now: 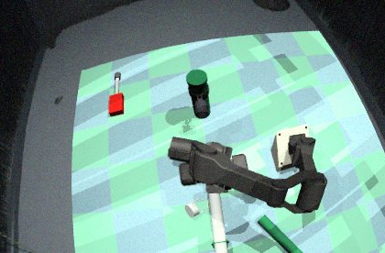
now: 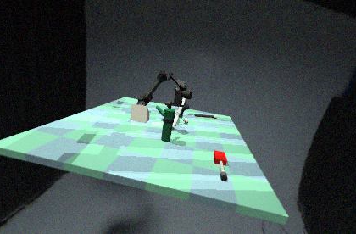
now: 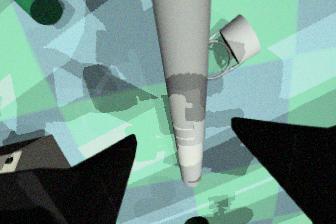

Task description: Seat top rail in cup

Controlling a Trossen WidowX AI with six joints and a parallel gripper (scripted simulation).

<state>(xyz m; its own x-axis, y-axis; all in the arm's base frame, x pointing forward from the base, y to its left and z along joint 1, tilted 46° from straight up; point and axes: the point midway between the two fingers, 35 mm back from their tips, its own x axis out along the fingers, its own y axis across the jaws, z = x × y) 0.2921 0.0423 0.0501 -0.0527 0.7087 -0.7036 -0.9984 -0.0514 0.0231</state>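
From where I stand, the long white rail (image 1: 218, 225) (image 2: 176, 119) (image 3: 185, 45) passes through its one green wire loop, but seating remains: its cut end points towards twelve o'clock in the top view, short of the black cup (image 1: 202, 110) on the upright green post (image 1: 196, 77) (image 2: 166, 129). The open gripper (image 1: 217, 187) (image 2: 178, 105) (image 3: 183, 130) straddles the rail, holding nothing. I count one rail, one black cup, one upright post and one red block (image 1: 116, 104) (image 2: 219, 158).
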